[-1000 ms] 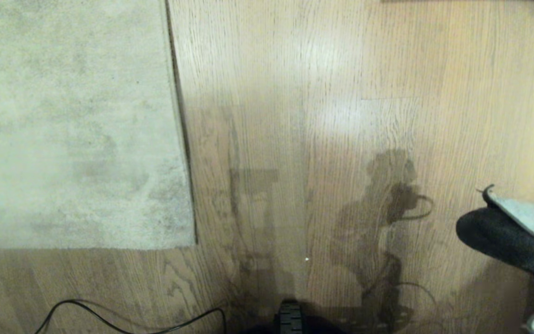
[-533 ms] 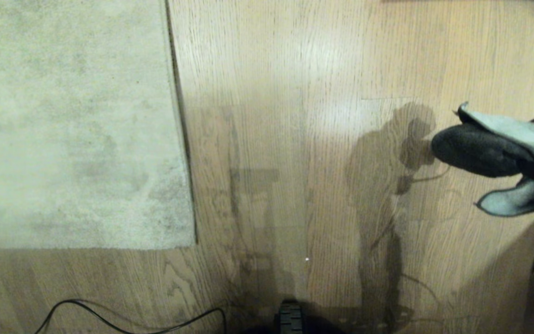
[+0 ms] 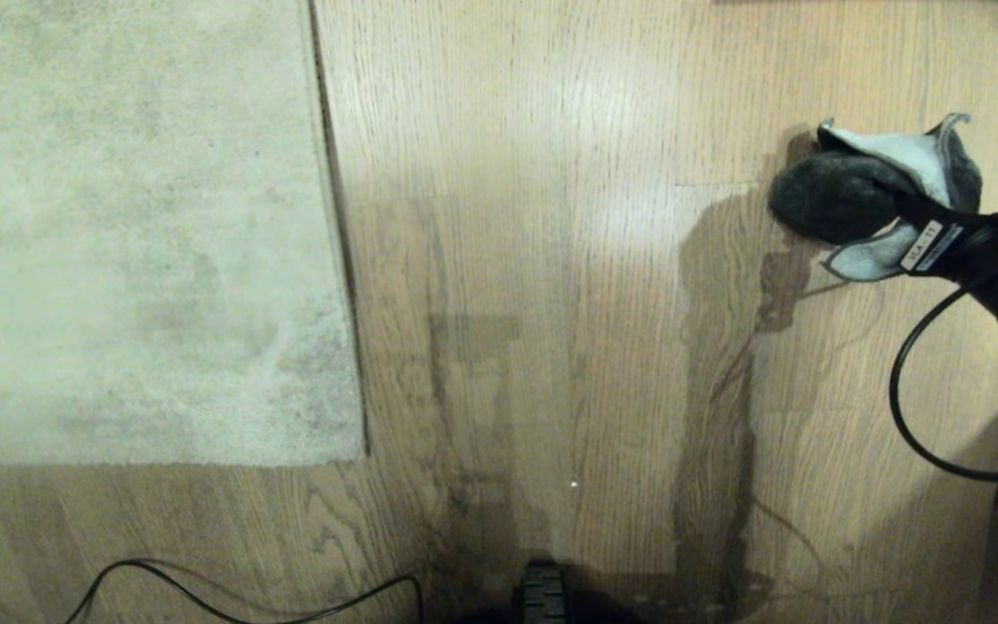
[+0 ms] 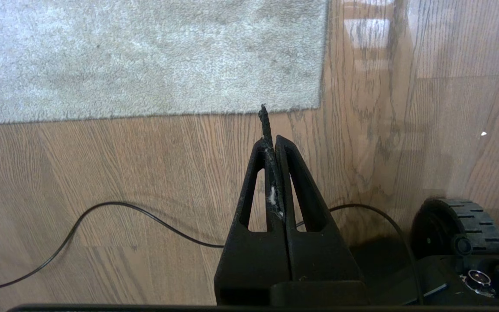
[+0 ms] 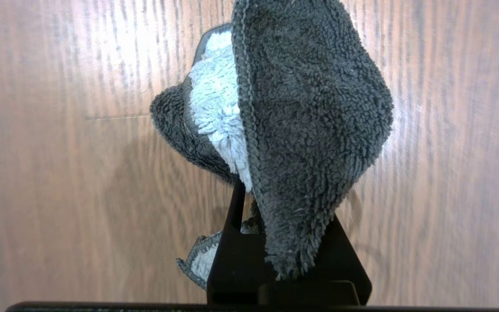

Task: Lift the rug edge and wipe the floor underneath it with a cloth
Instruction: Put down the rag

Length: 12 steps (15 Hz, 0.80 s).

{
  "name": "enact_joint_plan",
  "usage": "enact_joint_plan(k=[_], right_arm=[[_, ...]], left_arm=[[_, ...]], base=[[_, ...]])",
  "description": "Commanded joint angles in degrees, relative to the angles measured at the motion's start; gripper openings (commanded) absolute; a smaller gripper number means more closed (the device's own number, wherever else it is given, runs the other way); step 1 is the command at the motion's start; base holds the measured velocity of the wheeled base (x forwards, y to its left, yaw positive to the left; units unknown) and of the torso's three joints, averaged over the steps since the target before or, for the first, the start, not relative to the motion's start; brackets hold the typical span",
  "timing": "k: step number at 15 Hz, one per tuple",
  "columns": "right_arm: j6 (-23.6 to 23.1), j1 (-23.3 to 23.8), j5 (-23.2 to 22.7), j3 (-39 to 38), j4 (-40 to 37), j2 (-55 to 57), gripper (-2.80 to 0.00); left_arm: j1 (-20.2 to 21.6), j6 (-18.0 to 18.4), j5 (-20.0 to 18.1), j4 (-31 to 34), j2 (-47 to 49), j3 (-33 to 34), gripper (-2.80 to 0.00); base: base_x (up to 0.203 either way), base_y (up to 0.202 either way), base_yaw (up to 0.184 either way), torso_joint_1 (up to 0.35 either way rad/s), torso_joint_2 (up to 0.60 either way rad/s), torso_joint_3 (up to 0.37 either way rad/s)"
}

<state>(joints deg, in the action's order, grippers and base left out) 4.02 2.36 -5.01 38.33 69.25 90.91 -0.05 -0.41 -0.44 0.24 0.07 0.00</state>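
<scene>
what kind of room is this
Probably a room in a home, perhaps a living room or bedroom: wood-plank floor, a pale short-pile rug lying flat on it, and a thin black cable trailing across the planks.

right claw clamped tight, arm stretched forward; left claw closed, held higher.

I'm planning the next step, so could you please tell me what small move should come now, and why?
Probably bring the left gripper to the rug corner: the rug lies flat on the floor, while the right gripper holds the cloth far right.
</scene>
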Motion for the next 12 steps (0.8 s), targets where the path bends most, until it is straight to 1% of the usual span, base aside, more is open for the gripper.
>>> enact_joint_plan(k=[1,4,7,8,12], right_arm=[[0.0,0.0,-0.1,0.8,1.4,5.2,-2.8],[0.0,0.0,-0.1,1.6,4.0,7.9,-2.8],[-0.1,-0.1,-0.1,1.7,4.1,8.9,-2.8],[-0.1,-0.1,-0.1,1.7,4.0,8.9,0.0],[-0.1,-0.1,-0.2,1.7,4.1,8.9,0.0]], left_arm=[[0.0,0.0,0.0,0.0,0.0,0.0,-2.8],[0.0,0.0,0.0,0.0,0.0,0.0,-2.8],[0.0,0.0,0.0,0.0,0.0,0.0,-2.8],[0.0,0.0,0.0,0.0,0.0,0.0,-2.8],[0.0,0.0,0.0,0.0,0.0,0.0,-2.8]], base=[[0.0,0.0,0.0,0.0,0.0,0.0],[0.0,0.0,0.0,0.0,0.0,0.0],[0.0,0.0,0.0,0.0,0.0,0.0],[0.0,0.0,0.0,0.0,0.0,0.0],[0.0,0.0,0.0,0.0,0.0,0.0]])
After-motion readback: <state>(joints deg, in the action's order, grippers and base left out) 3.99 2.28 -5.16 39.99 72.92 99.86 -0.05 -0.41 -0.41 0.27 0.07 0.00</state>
